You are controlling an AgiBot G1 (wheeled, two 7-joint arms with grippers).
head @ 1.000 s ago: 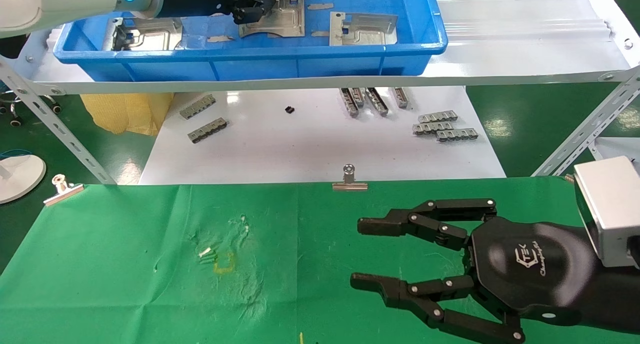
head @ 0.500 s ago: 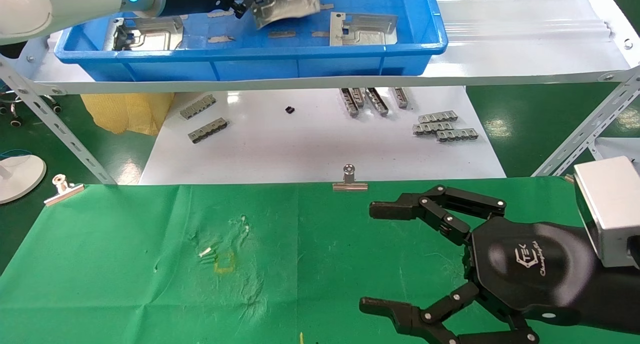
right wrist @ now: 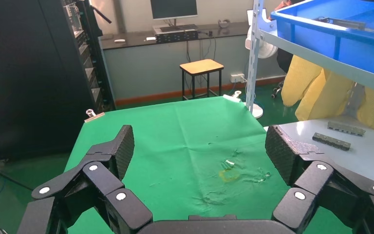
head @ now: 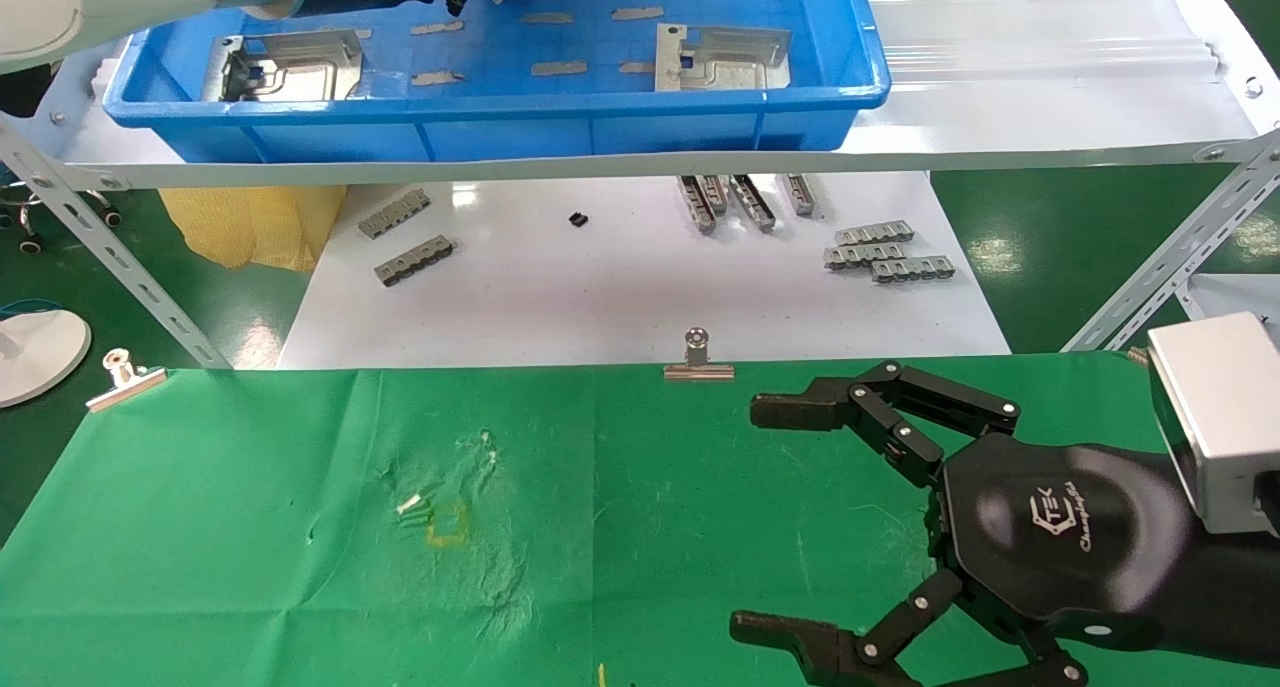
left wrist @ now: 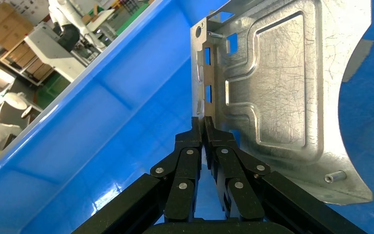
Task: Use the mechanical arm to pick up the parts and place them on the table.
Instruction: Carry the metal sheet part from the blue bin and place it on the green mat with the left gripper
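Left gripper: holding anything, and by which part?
Yes: left gripper pinches a sheet-metal part by its slotted edge, above the blue tray. Right gripper holds nothing.

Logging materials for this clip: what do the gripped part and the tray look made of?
Part, held by the shut left gripper: probably galvanized or zinc-plated sheet steel, dull silver, scratched, with stamped ridges. Tray: glossy blue moulded plastic, going by its sheen and rounded rim.

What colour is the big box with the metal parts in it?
Bright blue plastic tray; the head view shows it best.
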